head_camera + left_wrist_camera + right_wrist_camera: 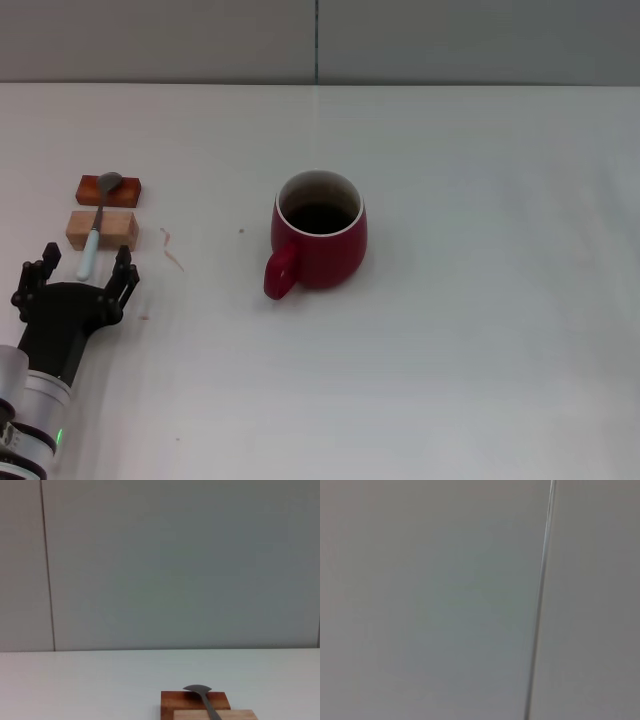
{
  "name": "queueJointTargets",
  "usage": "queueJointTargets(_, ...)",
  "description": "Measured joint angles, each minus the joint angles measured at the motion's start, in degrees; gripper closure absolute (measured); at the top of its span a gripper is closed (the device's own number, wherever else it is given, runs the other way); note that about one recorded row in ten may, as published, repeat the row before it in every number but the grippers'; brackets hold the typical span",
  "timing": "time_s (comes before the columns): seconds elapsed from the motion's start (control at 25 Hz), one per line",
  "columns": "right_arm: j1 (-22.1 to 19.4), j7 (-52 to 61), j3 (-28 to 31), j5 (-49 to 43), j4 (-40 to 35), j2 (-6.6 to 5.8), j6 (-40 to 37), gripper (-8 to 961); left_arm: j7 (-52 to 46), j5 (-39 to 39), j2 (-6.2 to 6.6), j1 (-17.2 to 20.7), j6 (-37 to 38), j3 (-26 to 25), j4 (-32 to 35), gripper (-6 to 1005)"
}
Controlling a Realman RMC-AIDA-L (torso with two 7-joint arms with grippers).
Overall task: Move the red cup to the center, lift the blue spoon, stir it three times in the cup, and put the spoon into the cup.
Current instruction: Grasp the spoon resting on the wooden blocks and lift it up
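The red cup (320, 236) stands upright near the middle of the white table, handle toward the front left, its dark inside showing. The blue spoon (97, 228) lies at the far left across two small blocks, grey bowl on the red block (110, 189), pale handle over the tan block (101, 229) and pointing at me. My left gripper (80, 268) is open just in front of the handle's tip, one finger on each side of it, not touching. In the left wrist view the spoon's bowl (199, 689) rests on the red block (195, 698). The right gripper is out of view.
The table (480, 330) stretches wide to the right of and in front of the cup. A small pale scrap (170, 248) lies between the blocks and the cup. A grey wall (320, 40) rises behind the table's far edge.
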Motion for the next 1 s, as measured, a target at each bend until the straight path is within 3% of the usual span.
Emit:
queueJointTargets(0.76,0.1,0.0,0.0,0.0,0.1,-0.11,-0.1,192,0.0,0.0,-0.09,-1.3,-2.4,-1.2,0.3,209)
queueJointTargets(0.96,0.1,0.0,0.0,0.0,0.2,-0.11,-0.1,192,0.0,0.0,-0.08,-1.5,-2.4,-1.6,0.3,396)
queueJointTargets(1.0,0.1,0.0,0.0,0.0,0.2,-0.11,-0.1,192,0.0,0.0,-0.07,-1.5,-2.3,-1.6,0.3,396)
